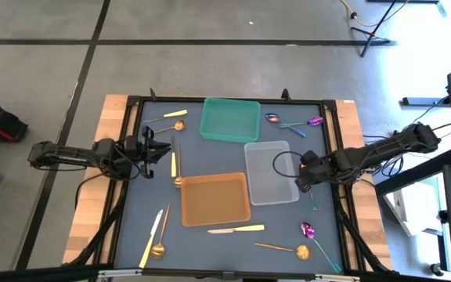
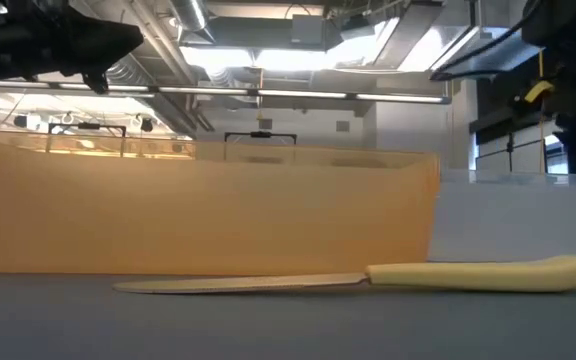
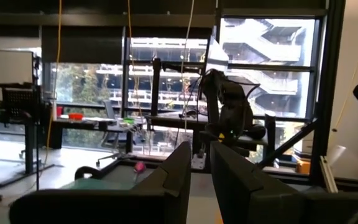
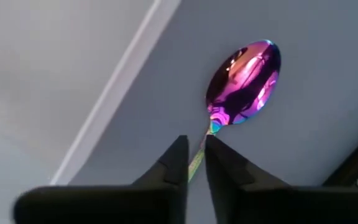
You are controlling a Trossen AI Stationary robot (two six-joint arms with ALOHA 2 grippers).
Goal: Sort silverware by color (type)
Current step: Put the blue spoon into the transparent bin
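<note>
My right gripper (image 1: pixel 298 169) is slightly open above an iridescent purple spoon (image 4: pixel 244 81) at the right edge of the clear tray (image 1: pixel 268 188). My left gripper (image 1: pixel 153 149) hovers shut and empty at the table's left, beside a yellow-handled piece (image 1: pixel 173 163) lying flat. Other silverware lies flat on the mat. A gold spoon (image 1: pixel 171 125) and a knife (image 1: pixel 175 114) are at the far left. Purple spoons (image 1: pixel 272 119) (image 1: pixel 315 121) are at the far right. Knives (image 1: pixel 153 235) (image 1: pixel 237 229), gold spoons (image 1: pixel 157 251) (image 1: pixel 297 251) and a purple spoon (image 1: pixel 308 230) lie near the front. My right gripper is over the purple spoon, with its thin handle just behind the bowl (image 4: pixel 199 155) seen between the two fingertips (image 4: pixel 178 158). The bowl (image 4: pixel 247 74) shows past the fingertips. The fingers are above the handle. The rest of the handle is hidden by the fingers.
A teal tray (image 1: pixel 231 119) sits at the far middle and an orange tray (image 1: pixel 214 199) in the centre, left of the clear one. The low view shows the orange tray's wall (image 2: pixel 208 210) with a yellow-handled knife (image 2: pixel 488 272) before it. A short teal piece (image 1: pixel 313 201) lies under the right arm.
</note>
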